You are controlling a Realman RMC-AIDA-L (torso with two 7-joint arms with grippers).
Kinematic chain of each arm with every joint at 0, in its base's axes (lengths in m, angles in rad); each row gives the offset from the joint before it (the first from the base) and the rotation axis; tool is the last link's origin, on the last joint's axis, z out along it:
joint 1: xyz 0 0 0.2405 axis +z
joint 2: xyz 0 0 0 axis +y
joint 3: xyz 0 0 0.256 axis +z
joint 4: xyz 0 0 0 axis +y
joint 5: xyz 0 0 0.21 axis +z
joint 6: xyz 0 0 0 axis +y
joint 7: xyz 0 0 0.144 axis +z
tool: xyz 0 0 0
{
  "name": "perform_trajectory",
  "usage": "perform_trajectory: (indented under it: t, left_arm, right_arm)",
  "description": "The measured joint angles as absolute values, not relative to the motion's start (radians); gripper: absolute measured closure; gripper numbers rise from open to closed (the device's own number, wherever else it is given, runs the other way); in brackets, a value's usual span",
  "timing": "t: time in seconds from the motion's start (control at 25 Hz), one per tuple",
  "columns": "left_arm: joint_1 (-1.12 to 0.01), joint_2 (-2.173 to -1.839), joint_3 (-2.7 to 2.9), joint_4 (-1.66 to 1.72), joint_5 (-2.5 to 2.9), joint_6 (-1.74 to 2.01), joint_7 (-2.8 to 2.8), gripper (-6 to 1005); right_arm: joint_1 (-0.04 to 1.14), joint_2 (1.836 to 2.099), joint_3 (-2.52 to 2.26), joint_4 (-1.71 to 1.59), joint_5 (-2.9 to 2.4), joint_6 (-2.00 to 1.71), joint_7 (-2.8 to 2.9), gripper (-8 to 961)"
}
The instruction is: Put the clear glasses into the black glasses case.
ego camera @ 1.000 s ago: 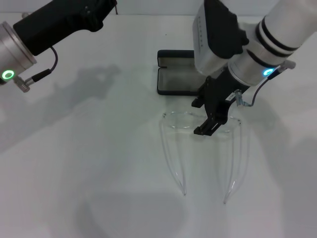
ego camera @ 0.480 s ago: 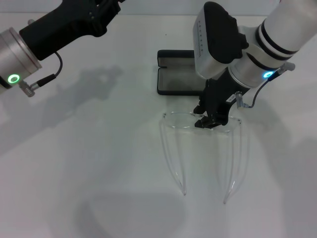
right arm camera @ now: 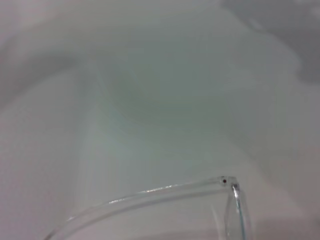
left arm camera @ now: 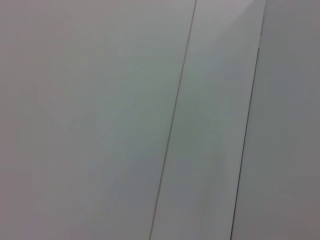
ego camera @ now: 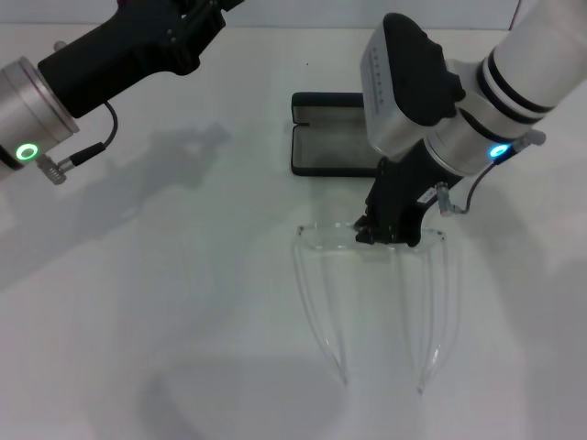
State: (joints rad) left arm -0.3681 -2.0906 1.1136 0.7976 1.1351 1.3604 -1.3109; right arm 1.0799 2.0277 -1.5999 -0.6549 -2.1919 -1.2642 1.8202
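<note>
At mid-desk (ego camera: 183, 302), the right pincer (ego camera: 385, 234) pinches the clear glasses (ego camera: 367, 275) at the front frame, just before the open black glasses case (ego camera: 326, 137). Judged risk: slick thin plastic slipping or tilting, temples snagging the case rim. Left pincer is out of view.

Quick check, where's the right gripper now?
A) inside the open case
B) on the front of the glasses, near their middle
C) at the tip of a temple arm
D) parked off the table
B: in the head view the right gripper sits on the front of the glasses, near their middle, with the open case behind it holding nothing.
</note>
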Motion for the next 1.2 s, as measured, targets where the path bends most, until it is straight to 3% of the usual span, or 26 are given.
perform_trajectory:
  t: [0.2,0.56,0.8,1.2]
  left_arm:
    - [-0.356,-2.091,1.115,0.797,1.101,1.386,-1.294,896]
    - [-0.342,-2.088,1.114,0.796,1.073,1.498,-1.29,915]
    - [-0.362,-2.083,1.118,0.797,1.084,1.615,-1.295,928]
    - [-0.421,-2.082,1.123,0.777,1.169,1.778,-1.295,943]
  right_arm:
    - [1.014,2.028,-1.595,-0.742,-2.197,-1.322,1.828,879]
    - [0.626,2.021,-1.383,-1.267,-2.107,-1.434,1.848,884]
    - [0.441,2.018,-1.218,-1.287,-1.69,-1.476,1.654,885]
    - [0.469,2.014,-1.13,-0.923,-1.346,-1.638,1.386,885]
